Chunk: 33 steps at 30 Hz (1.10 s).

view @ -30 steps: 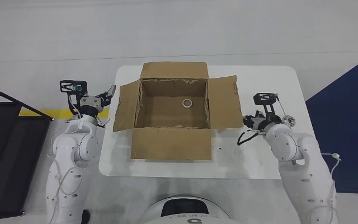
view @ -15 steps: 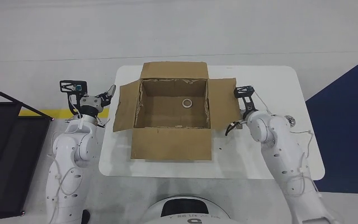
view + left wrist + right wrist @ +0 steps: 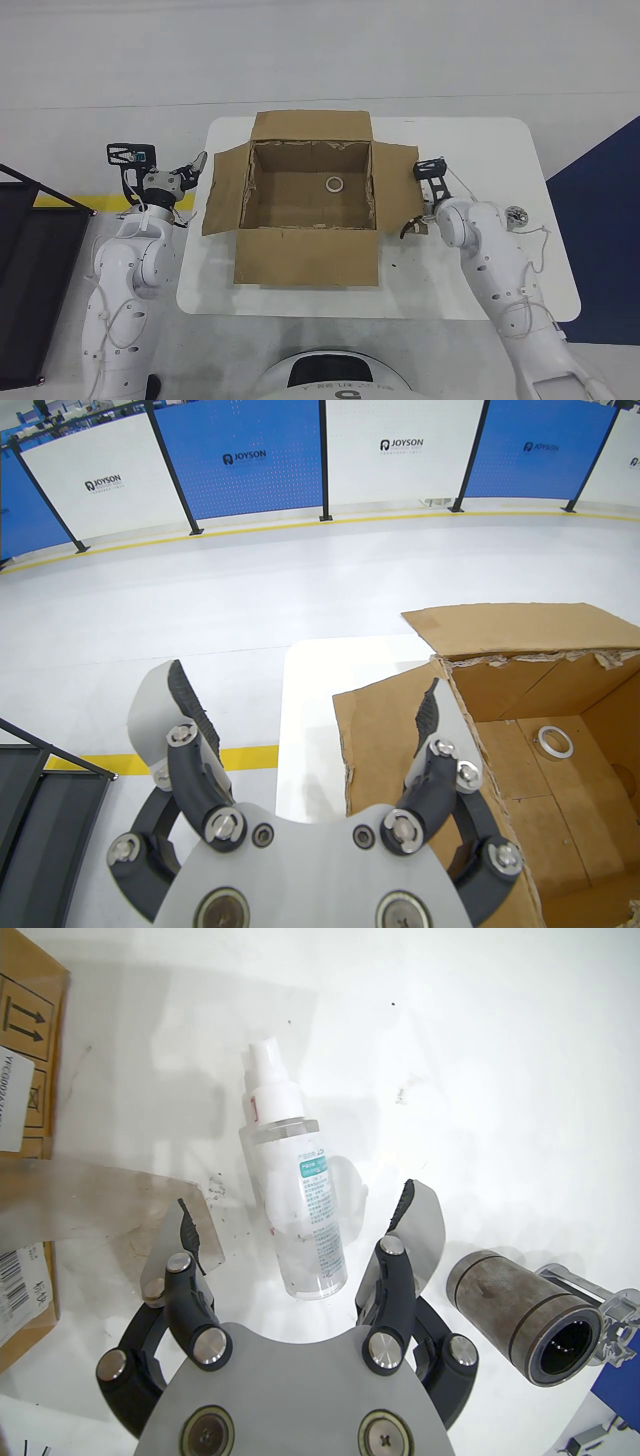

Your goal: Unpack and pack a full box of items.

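An open cardboard box [image 3: 305,258] stands mid-table with its flaps spread. A pale ring [image 3: 334,184] lies on its floor, also seen in the left wrist view [image 3: 553,742]. My left gripper [image 3: 302,685] hangs open and empty just outside the box's left flap [image 3: 390,710], at the table's left edge [image 3: 198,162]. My right arm [image 3: 460,225] sits beside the right flap. Its gripper [image 3: 297,1213] is open, pointing down over a clear spray bottle [image 3: 295,1178] that lies flat on the white table between the fingers, untouched.
A metal cylinder sleeve [image 3: 520,1313] lies on the table close to the right gripper, and appears small in the top view [image 3: 517,213]. The box's outer side [image 3: 30,1028] and a clear tape strip [image 3: 100,1198] lie beside the bottle. A black rack [image 3: 30,270] stands off the table's left side.
My right arm has swung from the table's right side in toward the box's right flap. The left arm has stayed still.
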{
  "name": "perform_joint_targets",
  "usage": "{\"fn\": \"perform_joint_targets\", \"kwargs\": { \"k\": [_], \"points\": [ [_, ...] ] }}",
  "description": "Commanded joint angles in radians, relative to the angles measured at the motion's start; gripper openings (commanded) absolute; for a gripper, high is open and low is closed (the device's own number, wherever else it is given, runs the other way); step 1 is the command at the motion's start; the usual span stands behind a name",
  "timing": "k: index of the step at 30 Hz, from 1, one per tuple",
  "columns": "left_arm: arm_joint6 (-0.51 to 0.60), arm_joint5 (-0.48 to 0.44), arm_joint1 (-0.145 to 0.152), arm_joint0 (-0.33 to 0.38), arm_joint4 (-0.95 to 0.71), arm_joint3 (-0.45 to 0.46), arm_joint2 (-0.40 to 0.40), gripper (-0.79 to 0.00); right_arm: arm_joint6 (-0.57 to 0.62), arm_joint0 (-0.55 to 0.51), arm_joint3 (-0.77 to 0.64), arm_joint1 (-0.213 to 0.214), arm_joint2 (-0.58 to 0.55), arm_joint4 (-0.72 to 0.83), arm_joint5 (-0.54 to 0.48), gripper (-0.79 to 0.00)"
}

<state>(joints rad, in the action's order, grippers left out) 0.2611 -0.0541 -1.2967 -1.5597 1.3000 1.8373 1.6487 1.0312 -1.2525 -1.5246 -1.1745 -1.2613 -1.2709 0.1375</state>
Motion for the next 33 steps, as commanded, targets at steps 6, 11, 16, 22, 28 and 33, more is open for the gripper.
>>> {"fn": "perform_joint_targets", "kwargs": {
  "k": [6, 11, 16, 22, 28, 33],
  "points": [
    [0.0, 0.0, 0.0, 0.0, 0.0, 0.0, 0.0, 0.0, 0.023, 0.017, 0.031, -0.004, 0.001, -0.016, 0.024, -0.329],
    [0.0, 0.0, 0.0, 0.0, 0.0, 0.0, 0.0, 0.0, 0.05, 0.028, 0.051, -0.007, 0.008, -0.025, 0.021, -0.397],
    [0.0, 0.0, 0.0, 0.0, 0.0, 0.0, 0.0, 0.0, 0.048, 0.037, 0.072, -0.012, 0.018, -0.024, 0.025, -0.382],
    [0.0, 0.0, 0.0, 0.0, 0.0, 0.0, 0.0, 0.0, 0.05, 0.054, 0.1, -0.018, 0.028, -0.034, 0.031, -0.409],
    [0.0, 0.0, 0.0, 0.0, 0.0, 0.0, 0.0, 0.0, 0.06, 0.072, 0.128, -0.023, 0.035, -0.048, 0.039, -0.646],
    [0.0, 0.0, 0.0, 0.0, 0.0, 0.0, 0.0, 0.0, 0.053, 0.056, 0.085, -0.021, 0.009, -0.044, 0.053, -0.785]
  ]
}}
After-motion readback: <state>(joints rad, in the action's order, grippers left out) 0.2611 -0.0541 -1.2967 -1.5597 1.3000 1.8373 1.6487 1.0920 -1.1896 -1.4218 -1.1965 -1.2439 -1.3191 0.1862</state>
